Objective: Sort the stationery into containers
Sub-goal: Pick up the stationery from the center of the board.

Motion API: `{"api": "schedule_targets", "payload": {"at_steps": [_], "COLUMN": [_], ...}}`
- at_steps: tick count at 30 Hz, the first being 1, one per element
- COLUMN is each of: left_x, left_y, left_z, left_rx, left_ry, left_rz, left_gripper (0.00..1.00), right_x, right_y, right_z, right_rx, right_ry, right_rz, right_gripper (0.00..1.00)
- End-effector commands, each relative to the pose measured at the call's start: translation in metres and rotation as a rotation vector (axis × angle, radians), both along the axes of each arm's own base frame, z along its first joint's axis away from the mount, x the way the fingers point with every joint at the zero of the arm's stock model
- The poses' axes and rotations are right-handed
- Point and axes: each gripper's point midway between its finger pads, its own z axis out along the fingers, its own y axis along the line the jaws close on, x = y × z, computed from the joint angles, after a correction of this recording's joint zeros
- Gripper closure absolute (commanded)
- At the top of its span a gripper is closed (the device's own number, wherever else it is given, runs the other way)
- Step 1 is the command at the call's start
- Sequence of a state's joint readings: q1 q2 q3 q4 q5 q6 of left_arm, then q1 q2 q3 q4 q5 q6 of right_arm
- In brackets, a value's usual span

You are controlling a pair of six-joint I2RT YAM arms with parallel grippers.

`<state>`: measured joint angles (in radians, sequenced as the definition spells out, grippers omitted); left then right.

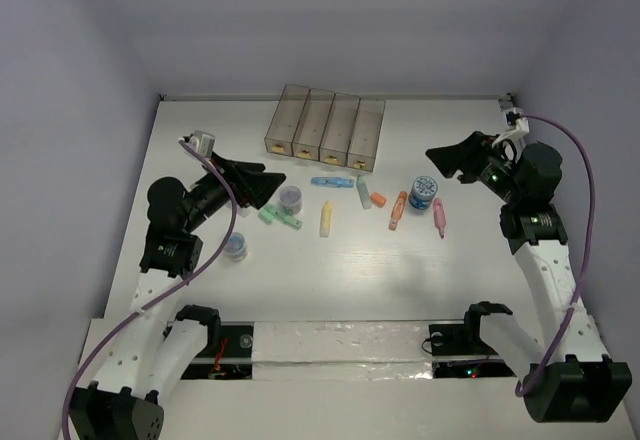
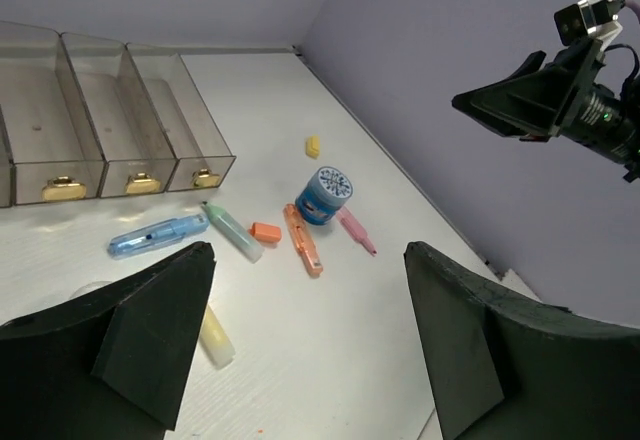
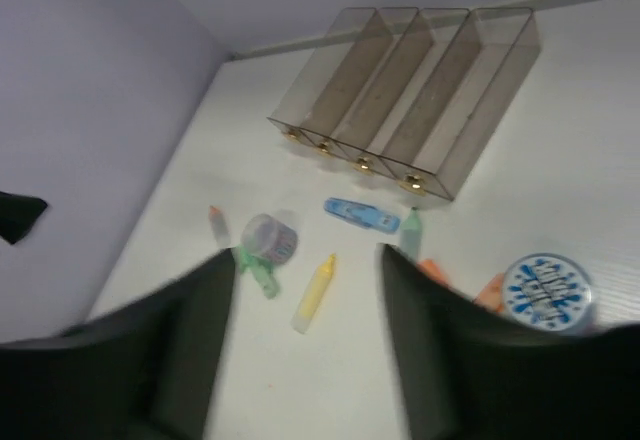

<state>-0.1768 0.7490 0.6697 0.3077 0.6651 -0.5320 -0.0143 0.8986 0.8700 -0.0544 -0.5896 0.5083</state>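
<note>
Pastel sticks (image 1: pixel 325 218) and a blue patterned roll (image 1: pixel 423 192) lie scattered before four translucent smoky bins (image 1: pixel 325 125). The left tool (image 2: pixel 308 300) and right tool (image 3: pixel 305 260) gape wide.

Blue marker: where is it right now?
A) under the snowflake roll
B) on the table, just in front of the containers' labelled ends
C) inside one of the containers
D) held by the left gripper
B: the blue marker lies flat on the table, just short of the yellow-labelled ends of the containers, with nothing touching it.
</note>
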Motion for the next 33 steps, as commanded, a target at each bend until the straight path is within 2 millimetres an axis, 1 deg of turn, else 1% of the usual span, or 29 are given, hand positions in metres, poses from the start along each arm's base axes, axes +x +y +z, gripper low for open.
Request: {"api": "schedule_targets", "payload": {"at_steps": [1,2,3,4,5,7,8,9,10,11,12,13,14,15,16,17,18,19,20,22,23,25,26,27,29,30,31,33], "left_x": [-0.004,-0.005,-0.005,-0.005,-0.004,-0.002,-0.006,-0.007,-0.01,-0.011,-0.016,-0.016,-0.017,-0.017,-0.016,-0.016,-0.014,-0.012,-0.012,-0.008,-0.005,-0.004,-0.004,-0.003,-0.002,-0.002,-0.002,-0.002], "left_y": [0.0,0.0,0.0,-0.001,0.001,0.001,-0.004,-0.004,-0.006,-0.006,-0.007,-0.005,-0.005,-0.002,-0.001,0.001,0.003,0.006,0.004,0.007,0.007,0.007,0.007,0.008,0.01,0.01,0.011,0.012], "left_z": [0.005,0.002,0.001,0.0,-0.001,-0.004,-0.004,-0.004,-0.006,-0.008,-0.012,-0.014,-0.017,-0.025,-0.028,-0.031,-0.038,-0.04,-0.041,-0.039,-0.038,-0.037,-0.038,-0.039,-0.04,-0.04,-0.04,-0.039], "left_rx": [0.024,0.026,0.025,0.024,0.024,0.025,0.028,0.03,0.039,0.049,0.063,0.078,0.101,0.121,0.137,0.161,0.181,0.194,0.201,0.212,0.211,0.213,0.215,0.217,0.223,0.226,0.226,0.227], "left_ry": [-0.043,-0.038,-0.031,-0.022,-0.016,0.003,0.002,-0.006,-0.012,-0.016,-0.006,-0.002,-0.007,0.022,0.029,0.023,0.046,0.049,0.047,0.037,0.036,0.033,0.033,0.038,0.043,0.042,0.042,0.04], "left_rz": [-0.003,-0.007,-0.006,-0.001,0.013,0.028,0.01,0.009,-0.004,-0.006,-0.012,-0.004,0.0,0.022,0.039,0.052,0.076,0.095,0.096,0.116,0.123,0.124,0.124,0.133,0.141,0.146,0.147,0.152], "left_gripper": [0.26,0.28,0.3,0.34,0.37,0.41,0.51,0.57,0.64,0.82,0.9,1.0,1.0,1.0,1.0,1.0,1.0,1.0,0.99,0.87,0.75,0.65,0.57,0.54,0.48,0.47,0.47,0.47], "right_x": [0.005,0.005,0.008,0.007,0.006,0.009,0.009,0.014,0.015,0.015,0.019,0.023,0.023,0.027,0.03,0.03,0.032,0.033,0.035,0.038,0.04,0.042,0.043,0.045,0.048,0.05,0.052,0.057], "right_y": [-0.004,-0.003,-0.006,-0.004,0.003,0.011,0.016,0.024,0.026,0.026,0.024,0.019,0.015,0.002,-0.001,-0.006,-0.008,-0.011,-0.013,-0.019,-0.025,-0.031,-0.034,-0.036,-0.036,-0.036,-0.037,-0.041], "right_z": [0.003,-0.003,-0.007,-0.009,-0.011,-0.016,-0.015,-0.023,-0.026,-0.035,-0.038,-0.048,-0.058,-0.068,-0.081,-0.09,-0.097,-0.106,-0.121,-0.135,-0.148,-0.159,-0.164,-0.173,-0.18,-0.184,-0.194,-0.199], "right_rx": [-0.034,-0.049,-0.06,-0.071,-0.08,-0.112,-0.128,-0.169,-0.193,-0.223,-0.263,-0.287,-0.314,-0.352,-0.383,-0.407,-0.429,-0.445,-0.472,-0.511,-0.542,-0.575,-0.591,-0.615,-0.628,-0.633,-0.65,-0.67], "right_ry": [-0.004,0.015,0.028,0.035,0.046,0.061,0.068,0.087,0.097,0.13,0.136,0.165,0.194,0.217,0.251,0.283,0.3,0.321,0.362,0.395,0.426,0.45,0.461,0.485,0.502,0.508,0.531,0.545], "right_rz": [-0.039,-0.037,-0.058,-0.055,-0.043,-0.039,-0.033,-0.042,-0.052,-0.065,-0.104,-0.132,-0.155,-0.225,-0.249,-0.27,-0.291,-0.301,-0.311,-0.35,-0.375,-0.403,-0.415,-0.421,-0.426,-0.424,-0.428,-0.459], "right_gripper": [0.5,0.72,0.85,0.94,0.99,1.0,1.0,1.0,1.0,1.0,1.0,0.94,0.78,0.35,0.22,0.11,0.0,0.0,0.0,0.0,0.0,0.0,0.0,0.0,0.0,0.0,0.0,0.0]}}
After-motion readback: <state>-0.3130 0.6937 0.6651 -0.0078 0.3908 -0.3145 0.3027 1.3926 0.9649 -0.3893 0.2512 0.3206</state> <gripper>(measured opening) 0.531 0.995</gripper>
